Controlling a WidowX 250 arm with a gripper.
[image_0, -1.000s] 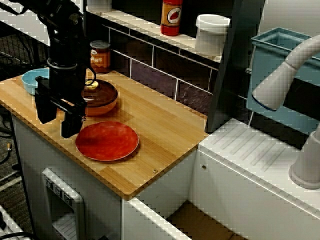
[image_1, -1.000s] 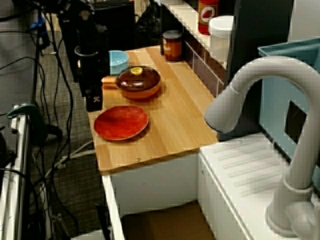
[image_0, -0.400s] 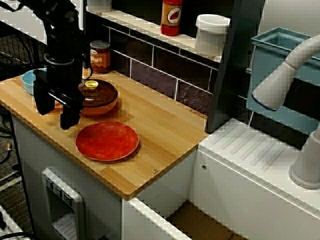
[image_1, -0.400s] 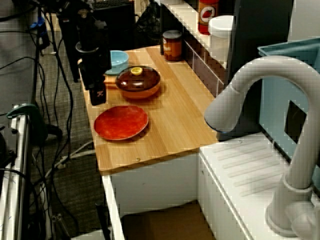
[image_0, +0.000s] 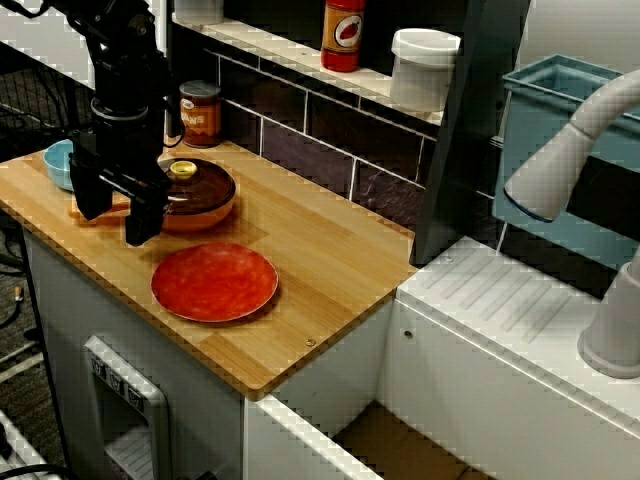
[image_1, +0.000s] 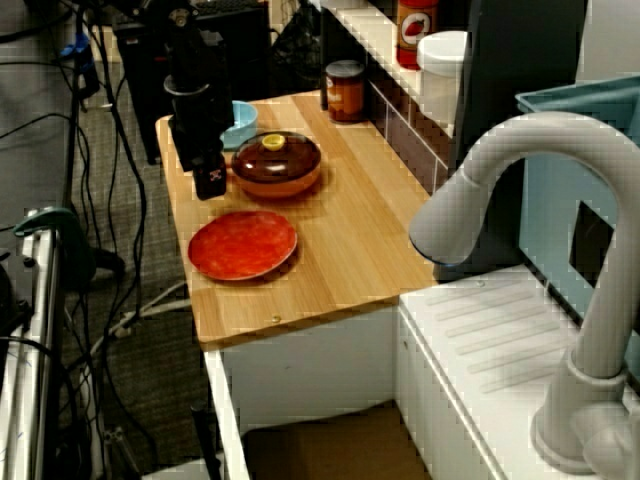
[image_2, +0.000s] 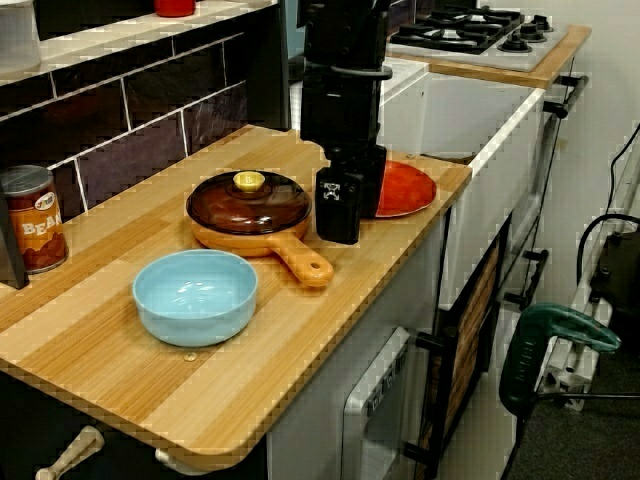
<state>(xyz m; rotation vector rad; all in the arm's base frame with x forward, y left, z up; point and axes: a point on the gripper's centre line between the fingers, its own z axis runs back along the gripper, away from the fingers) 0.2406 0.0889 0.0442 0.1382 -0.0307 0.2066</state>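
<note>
From the sink side, the black gripper hangs with its fingers spread and empty, at 9 o'clock of the orange pan with the brown glass lid.

Over the faucet, the round red plate lies at the gripper's 5 o'clock and the light blue bowl just behind it.

Only the low view from the tabletop's end shows the pan's handle whole, pointing to 5 o'clock. A blind descent could probably clip the handle or the lid and jolt the pan.
</note>
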